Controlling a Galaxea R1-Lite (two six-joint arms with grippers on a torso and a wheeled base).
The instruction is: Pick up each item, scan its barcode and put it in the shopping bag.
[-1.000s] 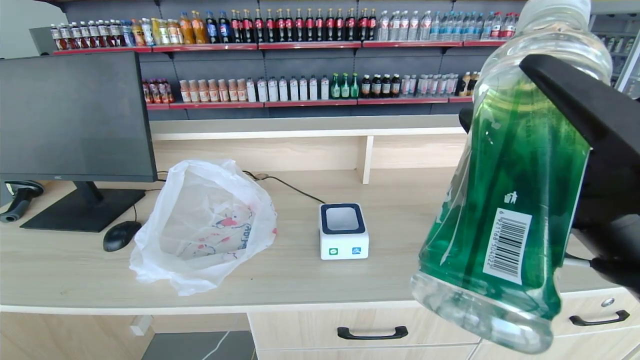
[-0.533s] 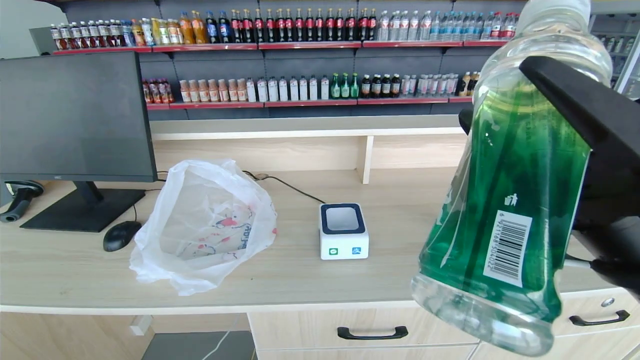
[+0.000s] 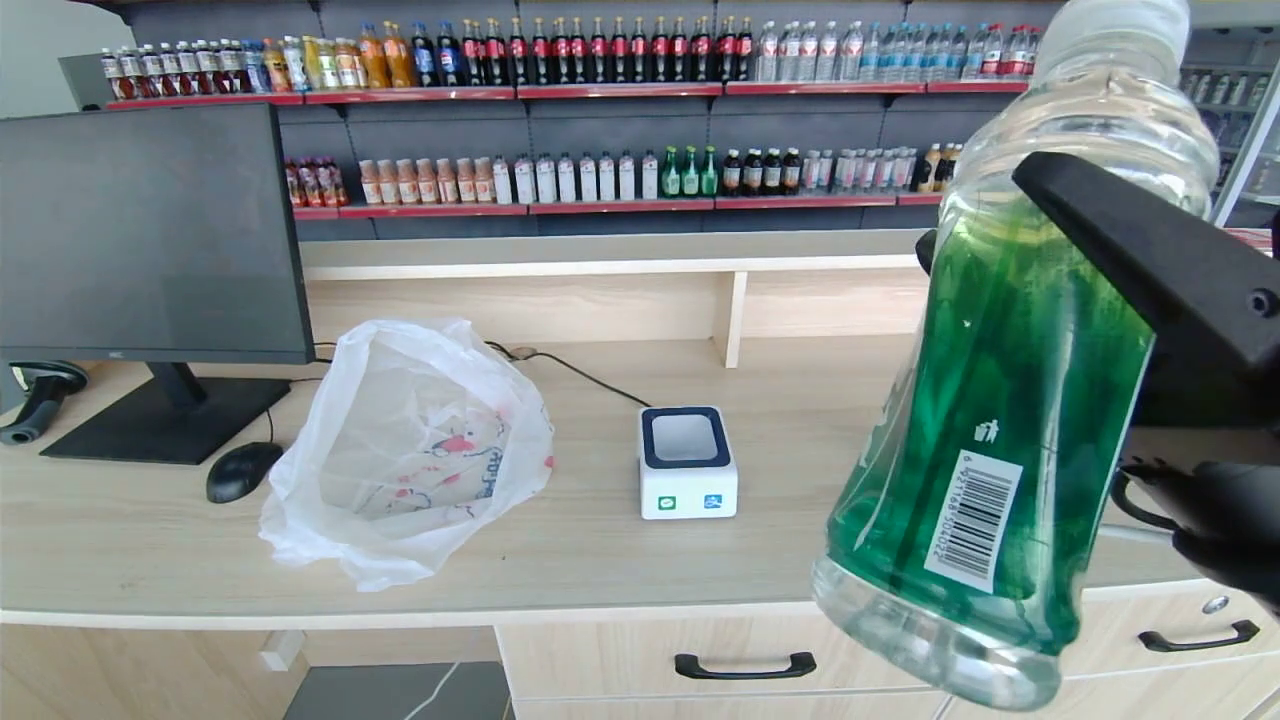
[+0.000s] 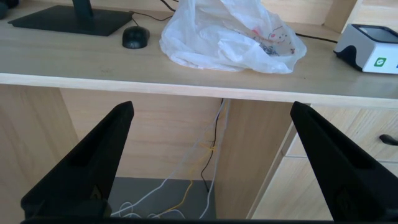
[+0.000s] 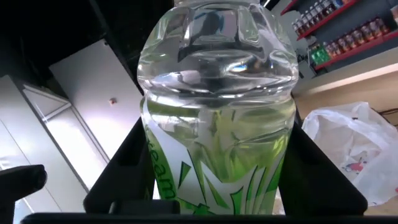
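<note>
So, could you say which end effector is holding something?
The right end effector, gripping the green bottle; the left end effector is open, empty.

Matte black wedge fingers [image 3: 1170,270] carry a screw [image 3: 1266,301] and looped cable [image 3: 1135,500].

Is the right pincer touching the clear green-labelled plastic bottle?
Touching. The right wrist view shows the right pincer clamped against both sides of the clear green-labelled plastic bottle.

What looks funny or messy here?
Nothing is spilled or broken. The bottle hangs tilted in the right gripper, off to the side of the scanner. The shopping bag lies slumped on the counter.
</note>
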